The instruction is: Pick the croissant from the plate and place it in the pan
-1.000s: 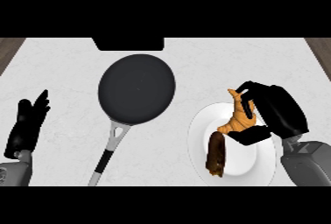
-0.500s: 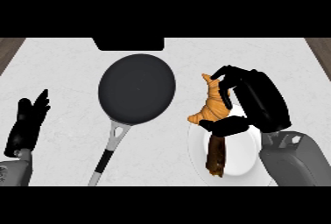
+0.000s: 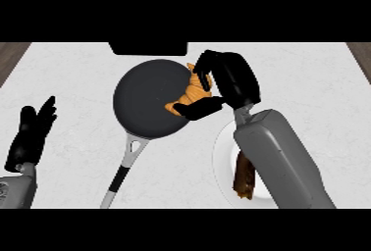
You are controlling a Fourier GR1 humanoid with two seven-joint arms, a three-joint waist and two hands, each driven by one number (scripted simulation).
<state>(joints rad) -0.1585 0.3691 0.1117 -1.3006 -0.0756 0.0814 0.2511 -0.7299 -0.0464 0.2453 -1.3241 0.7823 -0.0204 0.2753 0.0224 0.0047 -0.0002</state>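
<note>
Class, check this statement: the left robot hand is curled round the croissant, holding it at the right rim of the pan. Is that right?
Not quite. It is the right robot hand that is curled round the croissant, at the right rim of the pan. The left robot hand rests open, fingers up, at the view's left, holding nothing. The head view shows this.

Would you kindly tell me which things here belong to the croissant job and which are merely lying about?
Job: croissant, curled in the right hand over the right edge of the pan; plate.
Lying about: brown food item on the plate; black object at the far edge; left hand, resting open at left.
</note>
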